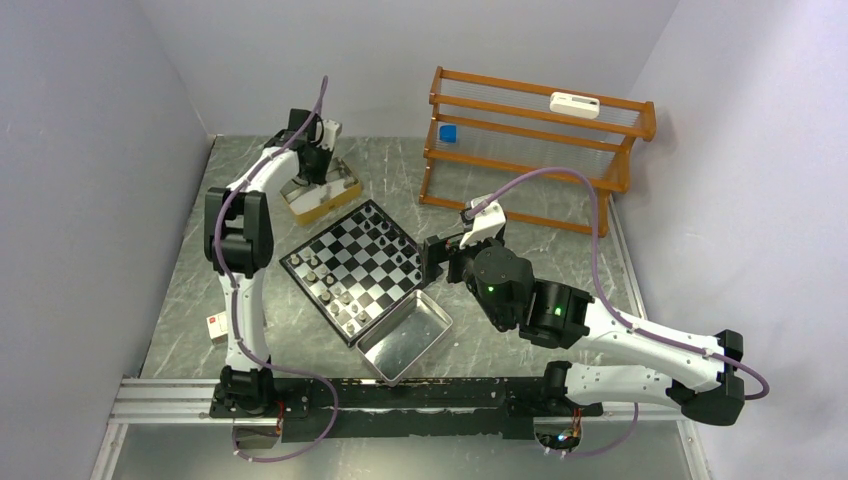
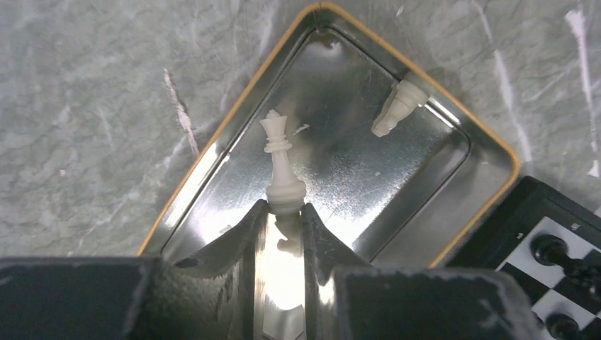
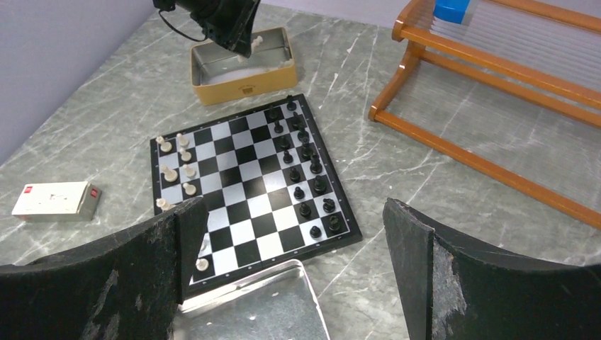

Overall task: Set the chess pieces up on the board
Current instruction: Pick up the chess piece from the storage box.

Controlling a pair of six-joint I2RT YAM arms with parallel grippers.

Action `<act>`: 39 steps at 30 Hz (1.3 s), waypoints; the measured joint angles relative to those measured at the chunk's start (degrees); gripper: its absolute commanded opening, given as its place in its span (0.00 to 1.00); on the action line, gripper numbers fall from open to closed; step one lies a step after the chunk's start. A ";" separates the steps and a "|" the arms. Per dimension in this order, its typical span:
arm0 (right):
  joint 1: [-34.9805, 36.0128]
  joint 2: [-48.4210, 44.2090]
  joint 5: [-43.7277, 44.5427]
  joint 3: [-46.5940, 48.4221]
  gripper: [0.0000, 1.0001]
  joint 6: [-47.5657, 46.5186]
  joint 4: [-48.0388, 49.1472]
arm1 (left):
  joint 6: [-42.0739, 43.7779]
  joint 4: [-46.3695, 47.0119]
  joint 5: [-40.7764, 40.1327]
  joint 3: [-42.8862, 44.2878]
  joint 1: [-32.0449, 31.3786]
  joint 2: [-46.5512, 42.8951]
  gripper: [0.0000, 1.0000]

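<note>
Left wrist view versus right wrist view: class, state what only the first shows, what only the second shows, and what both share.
Only the left wrist view: the crowned top of the cream piece pinched in the left gripper, and a second cream piece lying in the gold box. Only the right wrist view: cream pieces standing on the board, the wooden rack, metal tray, small carton, and the open right gripper. Both: gold box, board, black pieces, left gripper.

A grey marbled surface (image 1: 180, 290) carries the checkered board (image 1: 358, 262) at its middle; seen from above, a gold box (image 1: 322, 209) sits at the board's 11 o'clock, a metal tray (image 1: 405, 340) just beside it at 5 o'clock, a wooden rack (image 1: 530, 140) at 2, a small white box (image 1: 216, 327) at 8
</note>
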 measured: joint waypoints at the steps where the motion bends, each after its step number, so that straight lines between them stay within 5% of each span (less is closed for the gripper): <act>1: 0.00 0.00 -0.20 0.00 0.99 0.17 0.07 | -0.13 0.02 0.00 0.00 0.00 -0.50 0.05; 14: -0.28 0.57 -5.88 0.02 0.99 4.94 3.19 | -5.92 0.55 5.95 -2.25 0.00 -10.38 0.05; 21: -3.56 3.04 -11.47 0.46 1.00 8.66 3.17 | -10.84 4.79 14.80 -13.70 0.00 -21.27 0.05; 26: -12.41 3.54 -19.76 0.81 1.00 13.94 3.32 | -15.78 10.01 22.67 -26.40 -0.07 -29.66 0.05; 35: -25.24 2.84 -35.21 0.02 0.87 18.91 5.73 | -19.23 15.52 28.11 -41.29 -4.57 -42.23 0.05; 39: -29.55 6.03 -42.12 1.86 0.73 18.32 5.68 | -16.37 17.55 28.89 -44.85 -10.08 -48.41 0.05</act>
